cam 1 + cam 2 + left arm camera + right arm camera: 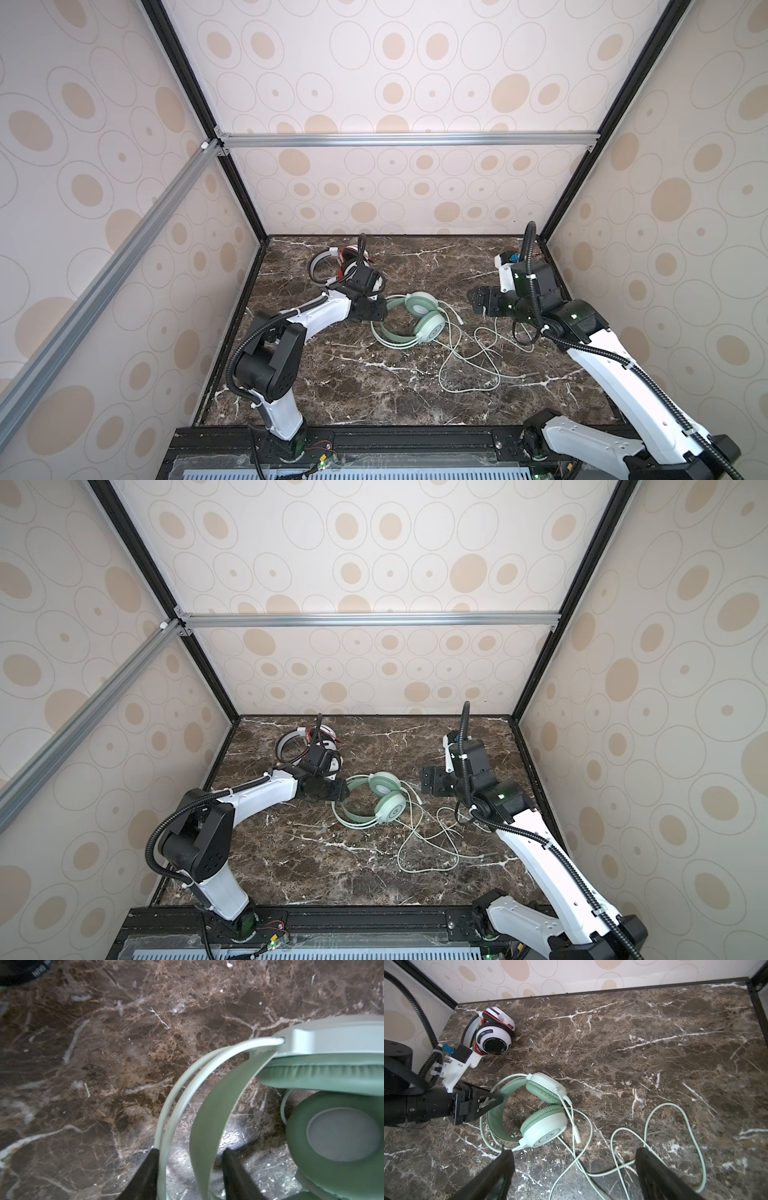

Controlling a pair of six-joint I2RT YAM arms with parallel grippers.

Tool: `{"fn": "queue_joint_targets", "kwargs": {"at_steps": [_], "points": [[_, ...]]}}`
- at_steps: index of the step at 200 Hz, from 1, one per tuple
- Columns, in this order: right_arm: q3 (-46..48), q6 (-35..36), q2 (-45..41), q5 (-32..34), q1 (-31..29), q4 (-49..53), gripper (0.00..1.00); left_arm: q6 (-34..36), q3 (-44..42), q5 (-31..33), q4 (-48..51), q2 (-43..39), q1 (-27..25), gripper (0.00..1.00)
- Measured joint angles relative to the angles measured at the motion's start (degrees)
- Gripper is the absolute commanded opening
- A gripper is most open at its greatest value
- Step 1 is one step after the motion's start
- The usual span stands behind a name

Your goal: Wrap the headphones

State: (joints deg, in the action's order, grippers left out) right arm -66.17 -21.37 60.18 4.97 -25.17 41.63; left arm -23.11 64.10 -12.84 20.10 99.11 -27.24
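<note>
Nearest the camera, low and right of centre in a top view, the pale green cable (441, 374) sprawls in loose loops over the marble table (332, 395), so the wrapping of this set looks barely begun. Just above it in the frame, near the middle, lies the mint-green headset (430, 322), cups side by side and band arcing to the left. The left gripper (376, 313) reaches in from the left of the frame, forearm low and elbow folded high. In the left wrist view its jaws stand partly apart astride the headband (205, 1126), with bare table showing on one side, so they bracket it rather than pinch it (one finger does seem to brush the thin hoop beside the band). The right gripper (474, 303) hovers right of the headset, pointing left, jaws wide and empty, clear of the cable. By my reading, the next move calls for the left jaws to close on the band and steady it while the right drops to the cable. Farthest off, at the table's upper left, the white headset (332, 257) sits with its red cable bunched against it, seemingly done.
</note>
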Motion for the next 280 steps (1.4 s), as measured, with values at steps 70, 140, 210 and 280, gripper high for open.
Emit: {"fn": "queue_joint_targets", "kwargs": {"at_steps": [70, 140, 210, 280], "points": [[-1.53, 3.15, 5.53, 1.14, 0.11, -0.85, 0.97, -2.95, -2.27, 3.39, 1.70, -8.59, 0.00, 0.96], [-1.53, 12.61, 12.83, -4.11, 0.13, -8.57, 0.97, -17.94, -12.13, 7.45, 4.66, -17.38, -3.26, 0.97], [1.53, 16.33, 12.09, -7.54, 0.15, -12.76, 0.98, -27.71, -12.87, 9.55, 2.67, -10.88, -6.97, 0.86], [4.15, 16.31, 8.02, -8.87, 0.15, -13.49, 0.98, -29.55, -8.22, 12.63, 1.92, -1.29, -8.52, 0.76]]}}
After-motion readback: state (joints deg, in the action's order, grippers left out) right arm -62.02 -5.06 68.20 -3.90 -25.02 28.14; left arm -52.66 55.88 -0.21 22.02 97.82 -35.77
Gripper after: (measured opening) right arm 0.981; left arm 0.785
